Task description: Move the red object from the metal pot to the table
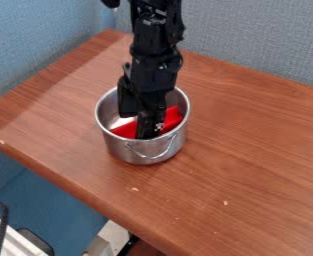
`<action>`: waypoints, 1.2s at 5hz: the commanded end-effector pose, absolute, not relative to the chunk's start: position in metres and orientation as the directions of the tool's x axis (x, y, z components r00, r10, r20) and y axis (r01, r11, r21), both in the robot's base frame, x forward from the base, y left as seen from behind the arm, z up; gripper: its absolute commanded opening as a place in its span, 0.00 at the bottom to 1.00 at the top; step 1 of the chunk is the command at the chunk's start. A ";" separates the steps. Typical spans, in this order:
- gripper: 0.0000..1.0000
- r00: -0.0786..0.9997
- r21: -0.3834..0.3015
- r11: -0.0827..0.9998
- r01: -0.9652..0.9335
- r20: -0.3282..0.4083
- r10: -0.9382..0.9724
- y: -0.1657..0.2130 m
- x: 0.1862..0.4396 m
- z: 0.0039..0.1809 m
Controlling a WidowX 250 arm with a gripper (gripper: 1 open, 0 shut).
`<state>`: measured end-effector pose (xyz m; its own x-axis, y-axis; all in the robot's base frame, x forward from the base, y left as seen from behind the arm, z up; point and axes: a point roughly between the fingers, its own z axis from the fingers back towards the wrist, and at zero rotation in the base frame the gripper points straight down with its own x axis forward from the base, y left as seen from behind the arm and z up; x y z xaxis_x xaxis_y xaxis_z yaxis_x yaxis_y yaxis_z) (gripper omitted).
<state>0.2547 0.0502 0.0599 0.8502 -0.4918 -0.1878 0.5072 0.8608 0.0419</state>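
The metal pot stands near the middle of the reddish-brown table, its wire handle facing the front. The red object lies inside the pot, partly hidden by the arm. My black gripper reaches straight down into the pot with its jaws spread open, one finger on the left of the red object and the other in the middle of it. The fingertips sit low in the pot and I cannot tell whether they touch the red object.
A blue wall rises behind the table at the back and left. The table's front-left edge runs diagonally, with the floor and a dark wire-like item below it.
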 end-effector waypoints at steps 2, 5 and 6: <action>1.00 0.859 0.071 0.864 0.498 -0.174 -0.481 0.058 0.256 0.064; 0.00 0.870 0.082 0.871 0.484 -0.154 -0.469 0.060 0.258 0.065; 0.00 0.879 0.091 0.878 0.471 -0.129 -0.458 0.062 0.261 0.071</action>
<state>0.2564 0.0573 0.0586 0.8675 -0.4686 -0.1669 0.4831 0.8736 0.0580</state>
